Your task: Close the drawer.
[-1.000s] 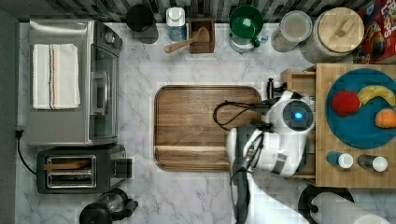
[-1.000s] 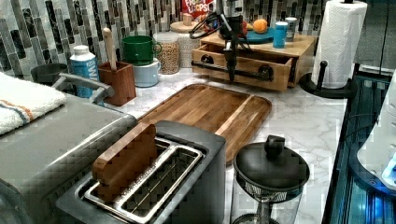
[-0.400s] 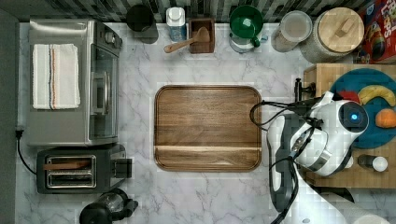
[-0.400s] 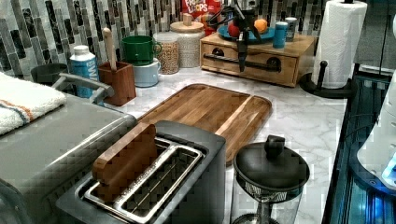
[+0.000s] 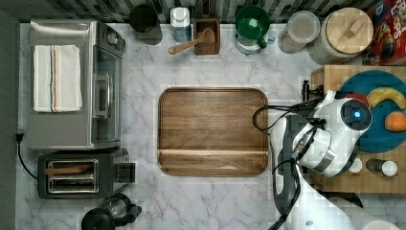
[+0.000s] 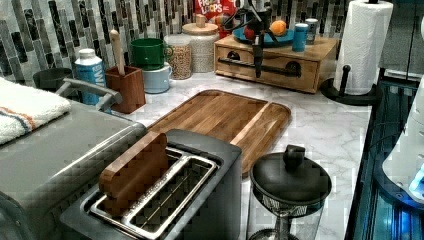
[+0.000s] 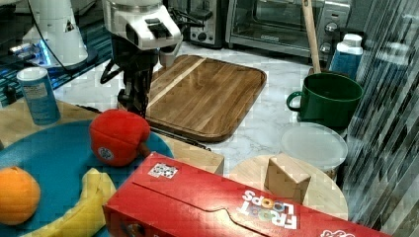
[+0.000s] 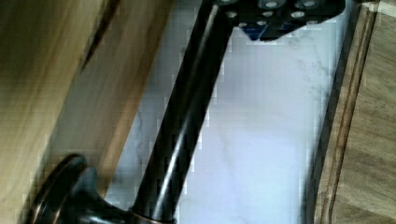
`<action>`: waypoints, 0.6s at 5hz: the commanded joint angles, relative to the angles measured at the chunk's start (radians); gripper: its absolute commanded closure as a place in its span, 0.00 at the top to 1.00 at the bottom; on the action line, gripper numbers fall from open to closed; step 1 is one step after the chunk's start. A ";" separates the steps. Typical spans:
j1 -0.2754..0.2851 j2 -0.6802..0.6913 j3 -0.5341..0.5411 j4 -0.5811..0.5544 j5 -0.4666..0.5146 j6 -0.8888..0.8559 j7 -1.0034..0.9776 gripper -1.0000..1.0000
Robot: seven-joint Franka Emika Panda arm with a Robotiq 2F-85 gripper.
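Drawer (image 6: pixel 267 67): shallow light-wood box front set in a low wooden stand at the far end of the desk in the left view; appears pushed nearly or fully flush with the stand. Judged rigid, light to moderate in weight, sliding on plain runners; unlikely to deform, though a hard shove could jolt what stands on top.

White-veined marble desk (image 5: pixel 143 201): carries all listed items.

Dark brown rounded-corner wooden cutting board (image 5: pixel 213 130): lies flat mid-desk, near the drawer front but apart from it.

White robot arm (image 5: pixel 335 134): hangs over the stand's front edge in the top view.

Blue round plate (image 7: pixel 49 163): on the stand's top, holding a red apple (image 7: pixel 118 137), a yellow banana (image 7: pixel 84 210) and an orange (image 7: pixel 17 195). Loose fruit could roll if the stand is bumped.

Long thin black bar handle (image 8: pixel 187 112): smooth metal, stiff, probably slippery; runs across the drawer front on round end mounts. Best contact is judged to be a flat push near mid-bar or on the wood face beside it.

Black pincer (image 6: pixel 257 50): points down at the handle, against or just before it; its fingers are together.
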 commanded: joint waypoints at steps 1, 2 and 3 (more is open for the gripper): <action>-0.060 0.006 -0.072 0.119 -0.008 0.066 -0.034 0.00; -0.056 0.006 -0.077 0.119 -0.006 0.066 -0.035 0.00; -0.058 0.006 -0.076 0.119 -0.007 0.066 -0.035 0.00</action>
